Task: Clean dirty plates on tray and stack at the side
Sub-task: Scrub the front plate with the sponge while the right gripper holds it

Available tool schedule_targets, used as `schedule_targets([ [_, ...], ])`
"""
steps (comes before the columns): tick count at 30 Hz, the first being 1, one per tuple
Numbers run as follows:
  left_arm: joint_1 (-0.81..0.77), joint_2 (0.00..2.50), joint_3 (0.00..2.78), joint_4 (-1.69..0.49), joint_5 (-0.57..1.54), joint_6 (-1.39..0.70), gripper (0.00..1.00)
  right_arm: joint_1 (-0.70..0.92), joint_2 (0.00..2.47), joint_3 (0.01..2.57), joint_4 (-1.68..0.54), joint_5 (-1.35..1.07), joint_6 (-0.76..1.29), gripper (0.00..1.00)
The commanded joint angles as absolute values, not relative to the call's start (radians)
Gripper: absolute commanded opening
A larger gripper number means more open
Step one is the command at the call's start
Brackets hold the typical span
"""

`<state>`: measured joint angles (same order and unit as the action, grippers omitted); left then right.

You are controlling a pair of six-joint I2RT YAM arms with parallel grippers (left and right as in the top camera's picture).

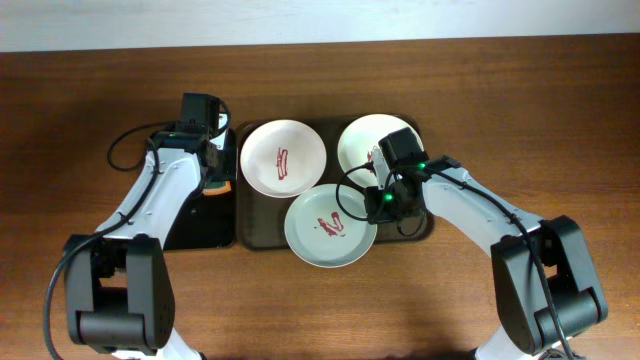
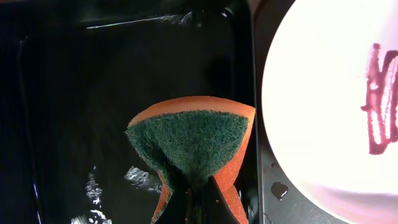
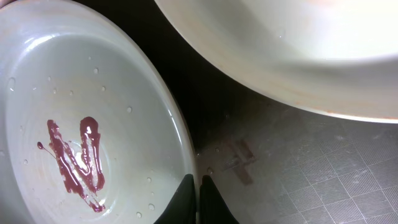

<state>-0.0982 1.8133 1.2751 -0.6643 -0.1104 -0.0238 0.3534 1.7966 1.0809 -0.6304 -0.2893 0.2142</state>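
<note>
Logged three plates on dark tray (image 1: 260,220), mid-counter (image 1: 560,100), closer to far edge than to near edge.

Found near plate (image 1: 318,245) pale green, with a red sauce smear in the well and droplets on the glaze. Overhangs the tray's near rim toward near edge of counter.

Found right claw (image 3: 199,202) at that plate's right rim, fingers drawn almost together with the rim running in between. Read as clenched on the rim.

Found left claw (image 2: 194,208) pinched on orange sponge (image 2: 189,140), green scouring face toward the wrist camera. Hangs over black bin (image 1: 195,225) just left of tray, toward left edge of counter.

Handling, judged:
- Plates: stiff, breakable, moderately heavy for a rim pinch, slick where wet. Best taken at the rim and held deep enough to resist tipping.
- Sponge: soft and light, already buckled by the pinch.

Orientation:
- No long axis on round plates; all three lie face up.
- Sauce streaks on near plate run roughly near-to-far.
- Far-left plate (image 1: 265,150) also smeared.
- Far-right plate (image 1: 360,140) shows a smear too.
- Cannot tell whether near plate sits level or tilted.
</note>
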Motion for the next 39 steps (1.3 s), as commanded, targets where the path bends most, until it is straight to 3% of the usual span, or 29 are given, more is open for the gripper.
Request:
schedule_targets([
  [1,-0.102,1.779,1.309,-0.683,-0.065,-0.03,0.0,0.36,1.805,1.102,-0.632,-0.277,0.218,0.04],
  [8,-0.119,1.7,1.402,-0.713,0.348,-0.023,0.0,0.36,1.805,1.102,-0.635,-0.277,0.219,0.04],
  [16,-0.242,1.768,1.401,-0.721,0.608,-0.212,0.0,0.36,1.805,1.102,-0.636,-0.277,0.219,0.04],
  [27,-0.409,1.957,1.394,-0.753,0.72,-0.48,0.0,0.36,1.805,1.102,-0.639,-0.277,0.219,0.04],
  [39,-0.423,2.029,1.375,-0.757,0.791,-0.512,0.0,0.36,1.805,1.102,-0.639,-0.277,0.219,0.04],
])
